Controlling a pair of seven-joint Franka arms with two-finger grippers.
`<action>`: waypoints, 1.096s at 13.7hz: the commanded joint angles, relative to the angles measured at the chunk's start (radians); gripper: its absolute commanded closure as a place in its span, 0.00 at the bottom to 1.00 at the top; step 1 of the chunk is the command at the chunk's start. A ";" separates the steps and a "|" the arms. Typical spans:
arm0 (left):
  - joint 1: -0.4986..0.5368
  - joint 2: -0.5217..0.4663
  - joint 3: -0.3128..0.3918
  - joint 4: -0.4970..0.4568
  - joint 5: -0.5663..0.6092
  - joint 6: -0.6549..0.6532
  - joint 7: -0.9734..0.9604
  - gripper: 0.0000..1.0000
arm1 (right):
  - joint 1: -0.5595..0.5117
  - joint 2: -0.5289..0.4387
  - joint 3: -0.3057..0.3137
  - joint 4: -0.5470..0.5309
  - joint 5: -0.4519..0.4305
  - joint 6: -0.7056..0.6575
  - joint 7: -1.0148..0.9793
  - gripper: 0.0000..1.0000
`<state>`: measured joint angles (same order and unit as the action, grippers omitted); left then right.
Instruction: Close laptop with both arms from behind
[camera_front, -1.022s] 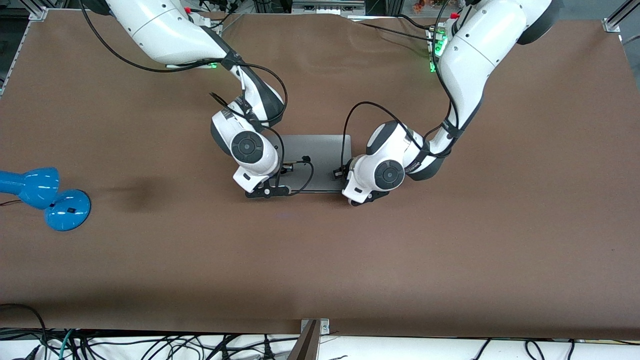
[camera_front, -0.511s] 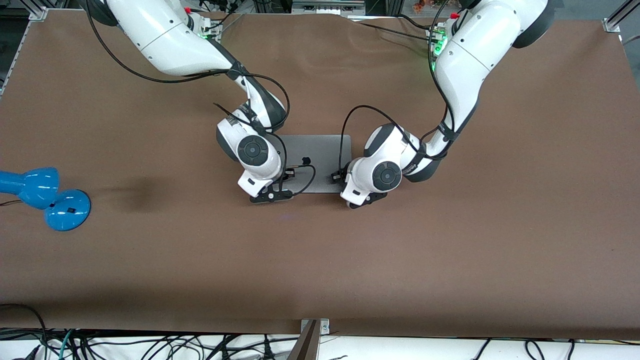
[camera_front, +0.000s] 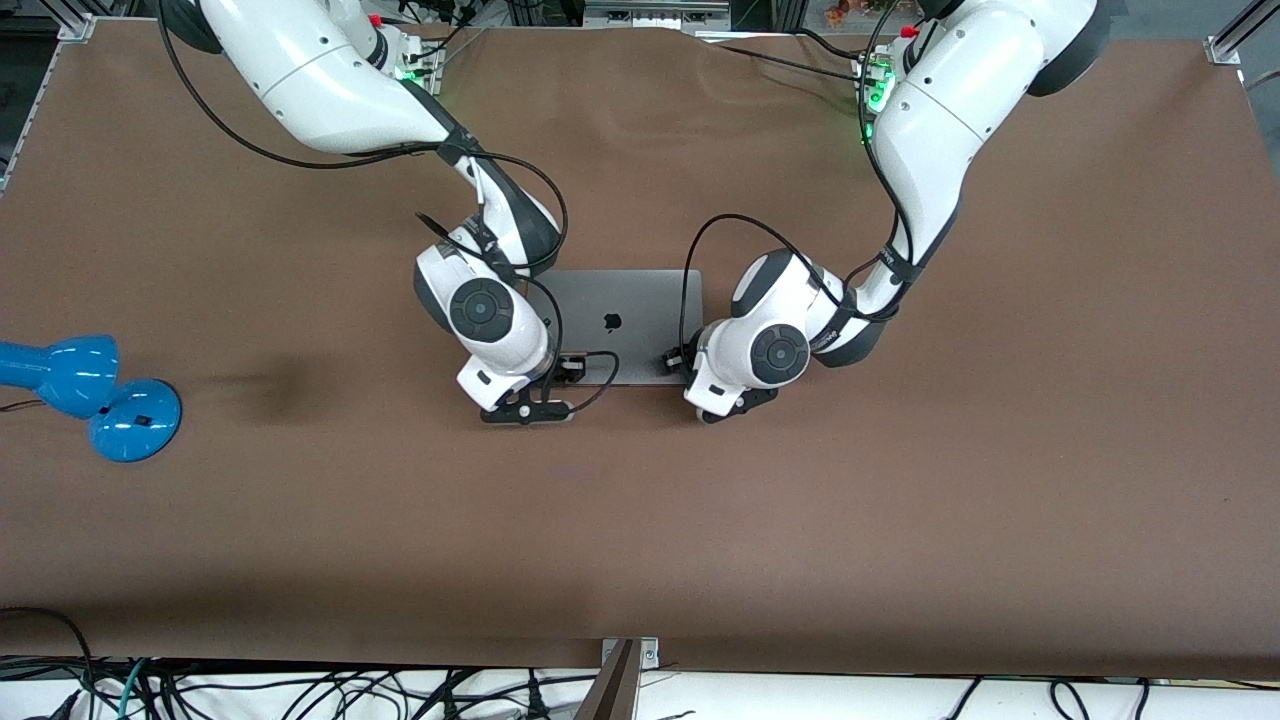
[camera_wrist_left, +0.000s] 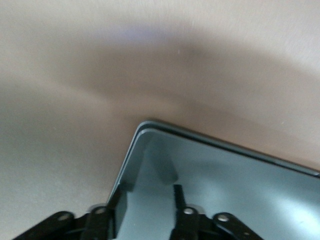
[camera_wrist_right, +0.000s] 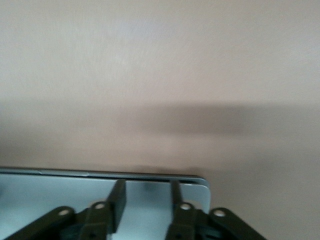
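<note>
Both tools, left (camera_wrist_left: 145, 212) & right (camera_wrist_right: 146, 207), fingers parted, now over shut laptop (camera_front: 625, 325).

A rounded corner of the grey laptop (camera_wrist_left: 220, 185) lid fills the lower right of the frame, lying shut on the brown table (camera_wrist_left: 100, 60), while the left claw (camera_wrist_left: 145, 207) at the bottom edge rests its two dark fingers (camera_wrist_left: 178, 200), slightly parted, against the lid near that corner.
</note>
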<state>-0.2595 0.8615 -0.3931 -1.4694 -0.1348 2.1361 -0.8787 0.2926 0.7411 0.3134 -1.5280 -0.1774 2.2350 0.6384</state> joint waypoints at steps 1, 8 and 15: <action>0.014 -0.035 0.000 0.011 0.031 -0.033 -0.017 0.00 | -0.044 -0.077 0.009 -0.008 0.050 -0.078 0.034 0.00; 0.084 -0.163 0.000 0.009 0.032 -0.099 -0.006 0.00 | -0.229 -0.206 0.007 -0.004 0.099 -0.348 0.021 0.00; 0.241 -0.435 -0.004 -0.015 0.087 -0.366 0.214 0.00 | -0.333 -0.252 -0.084 0.080 0.087 -0.489 -0.334 0.00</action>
<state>-0.0698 0.5243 -0.3915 -1.4407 -0.0746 1.8179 -0.7471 -0.0393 0.5239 0.2867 -1.4641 -0.0943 1.7769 0.4563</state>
